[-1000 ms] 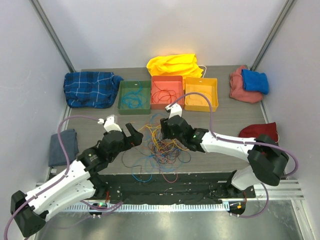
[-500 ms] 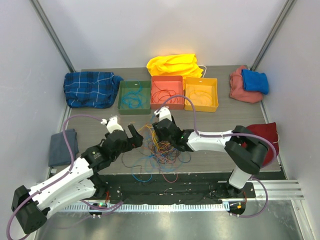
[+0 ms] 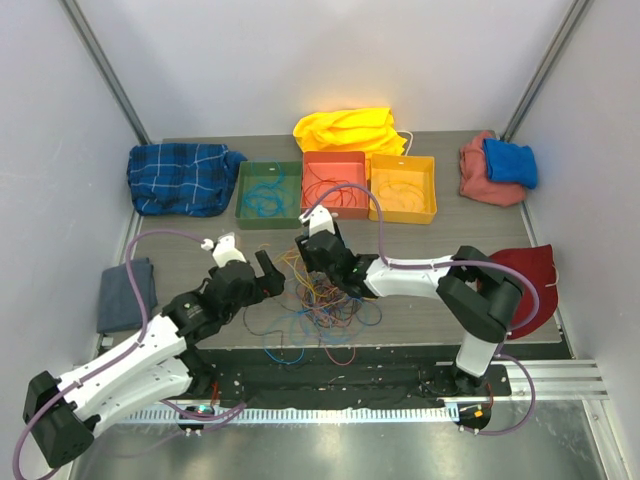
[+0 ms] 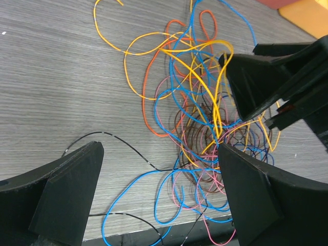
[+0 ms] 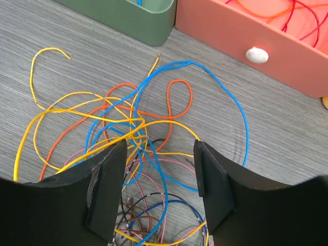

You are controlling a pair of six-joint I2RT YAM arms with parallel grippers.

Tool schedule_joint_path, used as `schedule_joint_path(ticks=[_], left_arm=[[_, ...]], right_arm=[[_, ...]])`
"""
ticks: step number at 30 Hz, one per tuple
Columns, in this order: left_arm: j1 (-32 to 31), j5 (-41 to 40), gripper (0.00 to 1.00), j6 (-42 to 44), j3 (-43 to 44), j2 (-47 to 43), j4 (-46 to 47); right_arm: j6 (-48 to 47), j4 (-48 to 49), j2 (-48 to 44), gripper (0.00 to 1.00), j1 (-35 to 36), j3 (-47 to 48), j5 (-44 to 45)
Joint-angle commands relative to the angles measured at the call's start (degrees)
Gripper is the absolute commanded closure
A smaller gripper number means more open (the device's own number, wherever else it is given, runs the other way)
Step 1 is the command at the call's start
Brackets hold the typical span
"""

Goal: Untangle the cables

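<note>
The cables [image 3: 322, 295] lie tangled on the table [image 3: 190, 255] between both arms. The left gripper [image 4: 159, 189] gapes wide beside them — the right gripper [image 5: 160, 174] hangs over the heap, jaws apart, seemingly empty.

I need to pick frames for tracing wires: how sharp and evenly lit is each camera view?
Top external: even light, no glare, but the cables are hair-thin and blend together. Left wrist: cables crisp, the left fingers a dark, soft silhouette. Right wrist: strands sharp with faint shadows, the right fingers likewise near-black.
</note>
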Motion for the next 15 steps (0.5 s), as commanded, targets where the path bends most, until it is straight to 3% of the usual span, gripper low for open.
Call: schedule_joint_path(ticks=[1, 11, 15], left_arm=[[-0.03, -0.88, 0.00, -0.76, 1.16, 1.62, 1.26], [-0.12, 0.17, 0.00, -1.37, 0.81, 1.45, 1.88], [-0.12, 0.08, 0.00, -1.46, 0.99, 1.10, 1.26]], right_arm=[[-1.00, 4.16, -2.22, 0.38, 0.13, 1.60, 1.37], [0.05, 6.80, -8.02, 0.38, 0.04, -1.56, 3.12], [0.32, 6.62, -14.78, 0.38, 0.04, -3.31, 6.99]])
